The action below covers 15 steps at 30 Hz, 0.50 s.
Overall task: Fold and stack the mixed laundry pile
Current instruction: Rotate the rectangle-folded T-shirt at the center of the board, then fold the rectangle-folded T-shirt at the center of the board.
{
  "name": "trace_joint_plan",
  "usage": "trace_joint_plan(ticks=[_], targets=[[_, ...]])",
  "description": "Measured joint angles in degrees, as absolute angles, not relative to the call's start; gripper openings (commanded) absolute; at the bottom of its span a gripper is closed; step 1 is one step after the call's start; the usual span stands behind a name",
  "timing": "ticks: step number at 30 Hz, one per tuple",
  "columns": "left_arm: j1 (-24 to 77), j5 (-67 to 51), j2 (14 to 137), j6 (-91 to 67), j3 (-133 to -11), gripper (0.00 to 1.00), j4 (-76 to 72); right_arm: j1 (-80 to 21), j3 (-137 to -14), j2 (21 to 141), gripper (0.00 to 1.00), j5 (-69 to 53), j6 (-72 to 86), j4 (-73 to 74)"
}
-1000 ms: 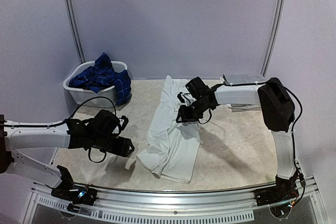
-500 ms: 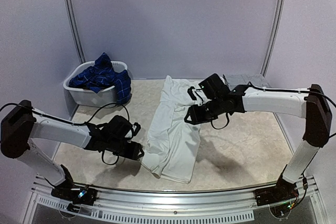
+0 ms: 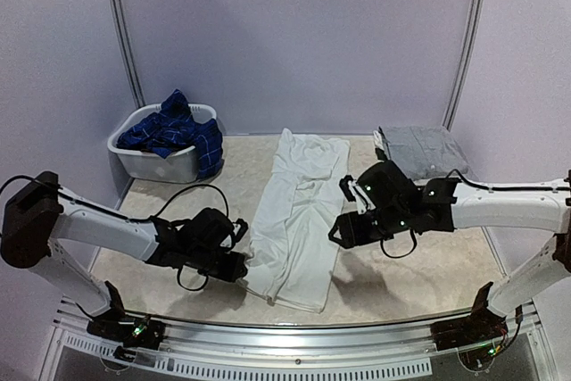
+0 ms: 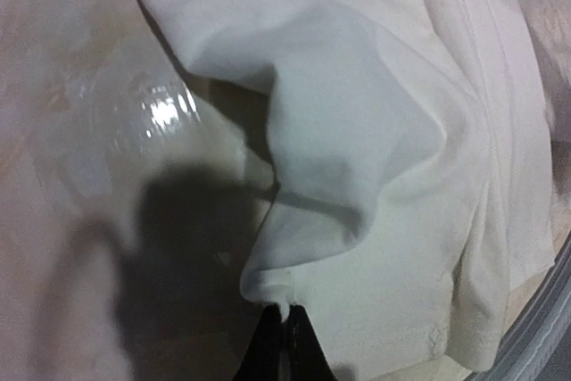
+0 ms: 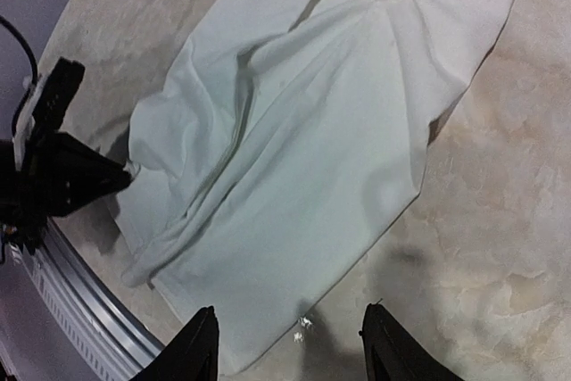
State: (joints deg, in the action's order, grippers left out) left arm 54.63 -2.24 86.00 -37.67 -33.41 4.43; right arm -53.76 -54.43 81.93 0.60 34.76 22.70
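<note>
Clamped shut on a small pinch of cloth at the near-left corner of the white trousers [image 3: 299, 211] with the left gripper [image 3: 239, 265]. From its wrist, showed as dark tips of the left gripper [image 4: 285, 338] pressed together under a puckered fold of the white trousers [image 4: 375, 176]. Lay flat on the table [image 3: 419, 265], spread rightward and away from that claw. Ran lengthwise from the stitched hem beside the claw toward the far wall, leaning slightly right at the far end. Could not tell which end was the waist.

Across the trousers from that claw, at their right edge: right gripper [image 3: 343, 231], fingers apart, nothing between them. In the wrist view, hung with the right gripper [image 5: 290, 341] over the right edge of the white trousers [image 5: 303, 131] and the bare table beside it.

Counted one pair of trousers. Beyond and left of the left claw, one white basket [image 3: 134, 162] with one navy plaid shirt [image 3: 174, 131] heaped in it and draped over its rim. Could not separate any other piece in that heap. Beyond the right claw, at the far right, one grey folded piece [image 3: 424, 147].

A second before, had stood well left of the trousers with jaws spread; now at the corner and closed. Had hovered over the trousers' far half with the right gripper; now nearer, at the right edge, jaws wider. Grey piece then half hidden by the right arm, now fully shown.
</note>
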Motion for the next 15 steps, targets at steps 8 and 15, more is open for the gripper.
trace_joint_plan(ticks=[8, 15], targets=[[60.6, 2.8, 79.8, -42.1, -31.0, 0.0, 7.4, -59.6, -43.4, 77.1, 0.6, 1.0, 43.6, 20.8], [66.0, 7.3, 77.1, -46.8, -28.6, 0.0, 9.1, -65.4, -36.5, 73.3, 0.62, 2.3, 53.1, 18.0]])
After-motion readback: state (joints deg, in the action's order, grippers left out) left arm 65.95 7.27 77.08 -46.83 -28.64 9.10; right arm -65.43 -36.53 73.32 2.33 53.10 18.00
